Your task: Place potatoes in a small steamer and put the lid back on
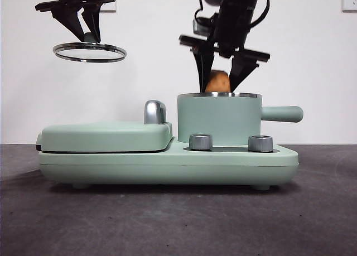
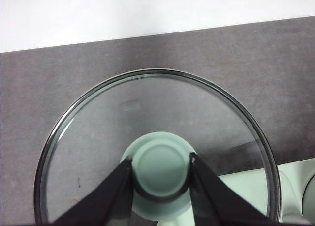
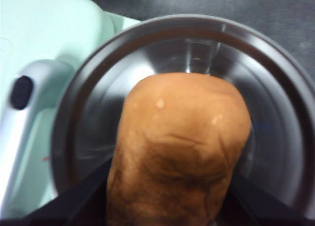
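Observation:
The orange-brown potato point(image 1: 218, 81) hangs at the steel rim of the mint-green small steamer point(image 1: 218, 117), partly inside its mouth. My right gripper point(image 1: 221, 77) is shut on it from above. In the right wrist view the potato point(image 3: 179, 147) fills the middle, over the steamer's shiny steel inside point(image 3: 275, 152). High at the left, my left gripper point(image 1: 86, 37) is shut on the green knob of the glass lid point(image 1: 89, 52), which hangs level in the air. The left wrist view shows the lid point(image 2: 98, 137) and its knob point(image 2: 161, 167) between the two black jaws.
The steamer stands on a long mint-green cooker base point(image 1: 167, 161) with two steel dials point(image 1: 201, 141). A flat green griddle cover point(image 1: 106, 136) with a steel handle point(image 1: 154, 112) fills the base's left half. The steamer's stubby side handle point(image 1: 281, 114) points right.

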Robot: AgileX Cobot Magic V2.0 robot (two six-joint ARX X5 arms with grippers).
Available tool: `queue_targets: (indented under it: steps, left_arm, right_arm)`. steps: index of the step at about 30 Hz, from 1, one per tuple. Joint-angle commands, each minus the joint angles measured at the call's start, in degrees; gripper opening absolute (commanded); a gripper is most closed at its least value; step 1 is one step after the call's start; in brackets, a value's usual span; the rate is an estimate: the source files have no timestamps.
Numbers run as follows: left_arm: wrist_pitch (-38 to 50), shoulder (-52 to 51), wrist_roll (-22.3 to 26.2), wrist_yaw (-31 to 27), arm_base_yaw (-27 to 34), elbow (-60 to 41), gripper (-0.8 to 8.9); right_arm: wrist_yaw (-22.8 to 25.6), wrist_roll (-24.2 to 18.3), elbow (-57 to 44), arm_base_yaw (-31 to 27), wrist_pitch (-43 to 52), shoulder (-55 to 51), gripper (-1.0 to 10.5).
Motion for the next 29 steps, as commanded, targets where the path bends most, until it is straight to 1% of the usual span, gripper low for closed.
queue_targets:
  steps: [1,17,23,25,29]
  left_arm:
    - [1.38,0.15,0.0,0.13,-0.44,2.32,0.14]
    - [0.98,0.15,0.0,0.15,-1.29,2.32,0.14]
    - [0.92,0.15,0.0,0.35,-1.27,2.32,0.14]
    - [0.92,0.15,0.0,0.37,-1.27,2.32,0.14]
    - [0.92,0.15,0.0,0.37,-1.29,2.32,0.14]
  right_arm:
    - [0.37,-1.75,1.38,0.28,0.74,1.97,1.8]
    - [0.39,-1.6,1.38,0.24,-1.36,5.2,1.9]
    - [0.42,-1.46,1.4,0.24,-1.29,5.2,3.6]
    - [0.39,-1.27,1.75,0.24,-1.31,5.18,3.9]
    - [0.42,-1.29,4.37,0.24,-3.41,5.07,4.0]
